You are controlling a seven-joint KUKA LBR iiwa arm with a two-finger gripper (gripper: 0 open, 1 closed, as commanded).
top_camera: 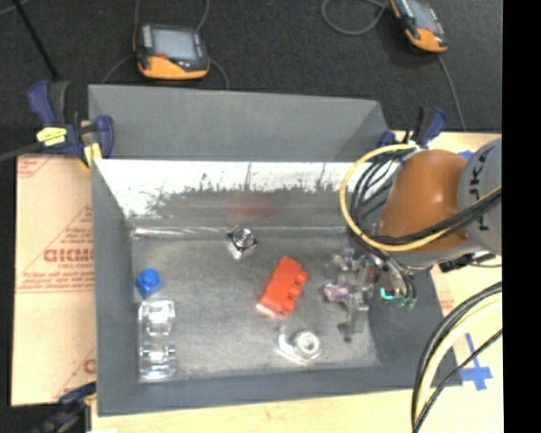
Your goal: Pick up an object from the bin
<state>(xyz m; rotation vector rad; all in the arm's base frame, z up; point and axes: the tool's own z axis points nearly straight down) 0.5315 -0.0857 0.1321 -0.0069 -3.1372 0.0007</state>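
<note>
Gripper (359, 296) low at right, beside small purple piece (338, 293); jaw state unreadable. A nudge could push it away.

An orange-cased device (172, 51) and a second device (418, 21) lie on dark floor (270, 59).

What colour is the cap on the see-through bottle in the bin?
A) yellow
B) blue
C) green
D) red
B: the clear bottle lying at the left side of the bin has a blue cap on its far end.
</note>
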